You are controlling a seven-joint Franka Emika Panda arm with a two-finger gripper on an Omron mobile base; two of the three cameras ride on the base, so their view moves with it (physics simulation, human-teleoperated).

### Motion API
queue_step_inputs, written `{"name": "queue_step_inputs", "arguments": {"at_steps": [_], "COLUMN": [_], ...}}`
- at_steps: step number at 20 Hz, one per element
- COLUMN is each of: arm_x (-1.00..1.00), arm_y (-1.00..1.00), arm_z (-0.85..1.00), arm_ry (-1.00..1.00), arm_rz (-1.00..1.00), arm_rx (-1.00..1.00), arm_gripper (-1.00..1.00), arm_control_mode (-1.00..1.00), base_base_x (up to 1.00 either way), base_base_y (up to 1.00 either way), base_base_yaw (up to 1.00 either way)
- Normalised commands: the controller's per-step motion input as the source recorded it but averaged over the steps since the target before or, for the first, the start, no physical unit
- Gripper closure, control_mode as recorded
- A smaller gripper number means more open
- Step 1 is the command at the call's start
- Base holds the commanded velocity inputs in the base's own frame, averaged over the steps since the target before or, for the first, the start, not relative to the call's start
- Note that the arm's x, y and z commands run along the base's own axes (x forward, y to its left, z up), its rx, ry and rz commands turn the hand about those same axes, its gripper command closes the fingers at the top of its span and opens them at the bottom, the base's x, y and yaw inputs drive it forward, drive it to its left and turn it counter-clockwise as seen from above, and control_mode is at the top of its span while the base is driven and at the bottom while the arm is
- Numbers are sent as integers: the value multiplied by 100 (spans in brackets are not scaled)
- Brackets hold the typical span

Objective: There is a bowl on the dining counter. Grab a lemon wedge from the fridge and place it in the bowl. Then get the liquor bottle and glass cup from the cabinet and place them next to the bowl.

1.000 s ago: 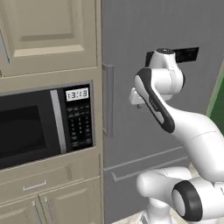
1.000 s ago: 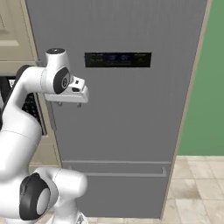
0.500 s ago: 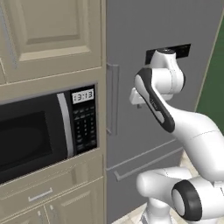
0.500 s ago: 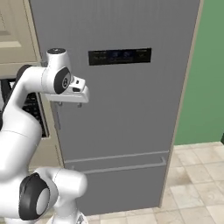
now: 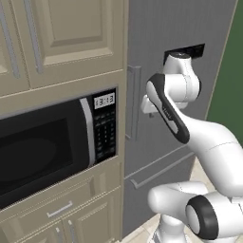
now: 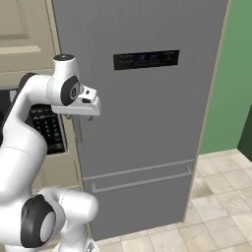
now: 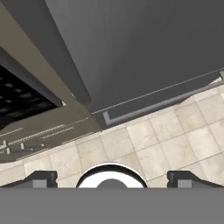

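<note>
The tall grey fridge [image 6: 147, 118] stands shut in front of me, with its dark display panel [image 6: 146, 59] high on the door. Its vertical door handle [image 5: 133, 102] runs along the left edge, and a bottom drawer [image 6: 140, 197] sits below. My gripper [image 6: 79, 116] hangs pointing down, just in front of that handle and apart from it. In the hand view the gripper [image 7: 112, 180] is open with nothing between its fingertips [image 7: 41, 179], looking down at the fridge's foot [image 7: 144, 65] and the floor. The bowl, lemon wedge, liquor bottle, glass cup and dining counter are out of view.
A built-in black microwave [image 5: 52, 147] sits left of the fridge, with beige panelled doors [image 5: 66, 38] above and drawers [image 5: 61, 209] below. A green wall [image 6: 236, 83] rises right of the fridge. Pale floor tiles [image 6: 221, 211] lie open at the lower right.
The whole picture has shifted in both base views, so the base has driven; the fridge and microwave now sit differently in frame. The arm keeps its pose and the gripper stays open.
</note>
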Motion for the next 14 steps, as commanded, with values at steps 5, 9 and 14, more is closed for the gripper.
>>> {"name": "queue_step_inputs", "arguments": {"at_steps": [5,9,14], "arm_x": [-37,-78,-63], "arm_y": [5,16,16], "arm_z": [0,0,0], "arm_ry": [-2,-27,-40], "arm_rz": [-6,0,2], "arm_rx": [0,0,3], "arm_gripper": [-100,-100,-100], "arm_control_mode": [-100,-100,-100], "base_base_x": [-19,0,0], "base_base_y": [3,0,0], "base_base_yaw": [-6,0,0]}}
